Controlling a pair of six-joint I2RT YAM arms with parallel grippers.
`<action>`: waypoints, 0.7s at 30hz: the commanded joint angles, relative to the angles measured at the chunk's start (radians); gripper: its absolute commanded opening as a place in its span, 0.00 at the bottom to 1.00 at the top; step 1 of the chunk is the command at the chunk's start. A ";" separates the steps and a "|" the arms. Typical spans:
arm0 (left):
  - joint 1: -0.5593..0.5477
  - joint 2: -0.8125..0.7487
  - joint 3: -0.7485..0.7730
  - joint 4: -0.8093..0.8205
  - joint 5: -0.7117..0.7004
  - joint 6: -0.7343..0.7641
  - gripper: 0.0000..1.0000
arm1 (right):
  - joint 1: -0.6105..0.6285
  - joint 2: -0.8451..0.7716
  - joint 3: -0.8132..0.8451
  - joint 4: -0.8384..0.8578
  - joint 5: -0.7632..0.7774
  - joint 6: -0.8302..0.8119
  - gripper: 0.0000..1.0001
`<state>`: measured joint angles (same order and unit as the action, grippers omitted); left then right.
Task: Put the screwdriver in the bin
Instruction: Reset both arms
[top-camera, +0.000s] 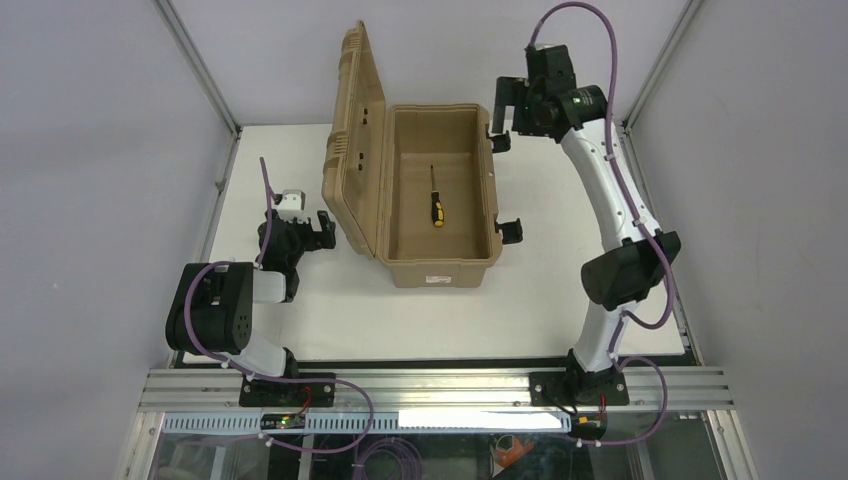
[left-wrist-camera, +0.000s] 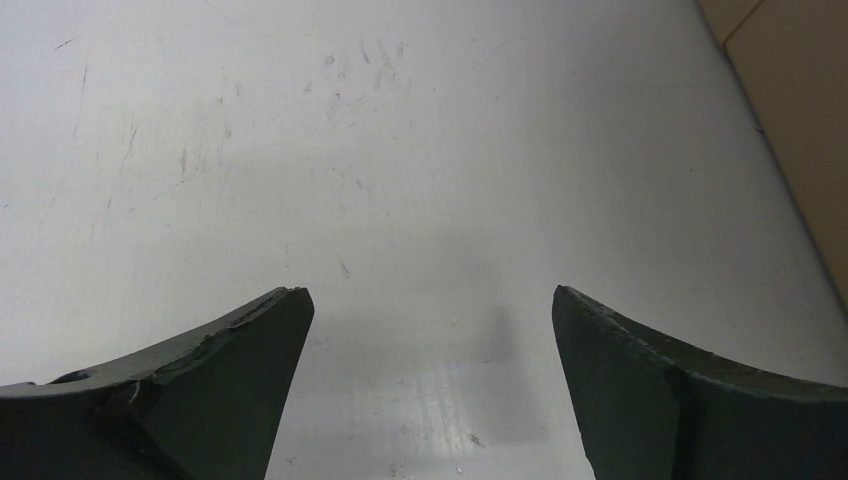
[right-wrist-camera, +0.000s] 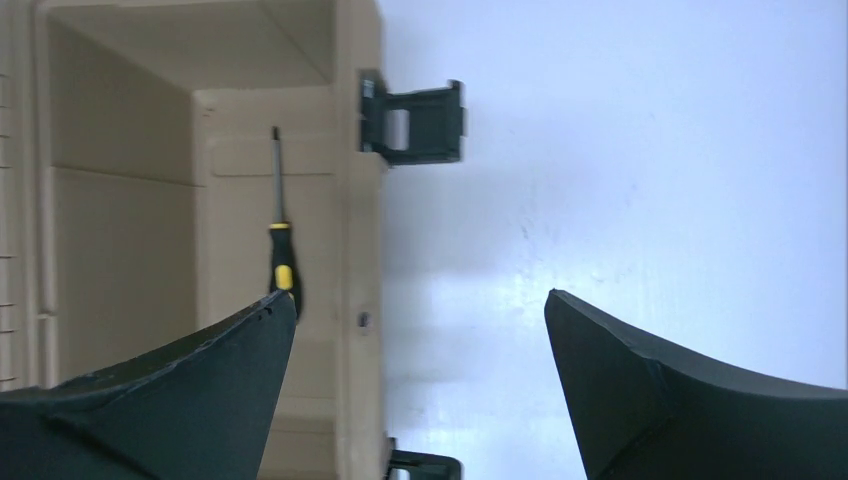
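Screwdriver (top-camera: 435, 200): flat on the open bin's (top-camera: 440, 268) floor, shaft pointing far, handle near; the nearer right end effector (right-wrist-camera: 420, 305), spread apart and empty, hangs just outside the bin's right wall.

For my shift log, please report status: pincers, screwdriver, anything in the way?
Left pincer open, empty, left of bin. Right pincer open, empty, above bin's right rim. Screwdriver lying inside bin. Nothing in the way.

There is one screwdriver (top-camera: 436, 203) and one bin (top-camera: 408, 268). The bin carries two black latches (top-camera: 511, 231) on its three-o'clock side and one white label (top-camera: 437, 280) at six o'clock. Two grippers show: left gripper (left-wrist-camera: 430, 300) and right gripper (right-wrist-camera: 420, 300).
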<state>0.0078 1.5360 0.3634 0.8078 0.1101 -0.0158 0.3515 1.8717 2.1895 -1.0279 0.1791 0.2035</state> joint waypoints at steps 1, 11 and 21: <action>0.003 -0.031 0.000 0.033 0.016 -0.013 0.99 | -0.058 -0.080 -0.086 0.061 -0.001 -0.043 0.99; 0.003 -0.030 0.000 0.033 0.016 -0.013 0.99 | -0.175 -0.147 -0.301 0.134 0.017 -0.071 0.99; 0.003 -0.030 0.000 0.033 0.016 -0.013 0.99 | -0.245 -0.227 -0.587 0.274 0.004 -0.080 0.99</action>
<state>0.0078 1.5360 0.3634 0.8078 0.1101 -0.0162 0.1303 1.7203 1.6791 -0.8631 0.1829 0.1390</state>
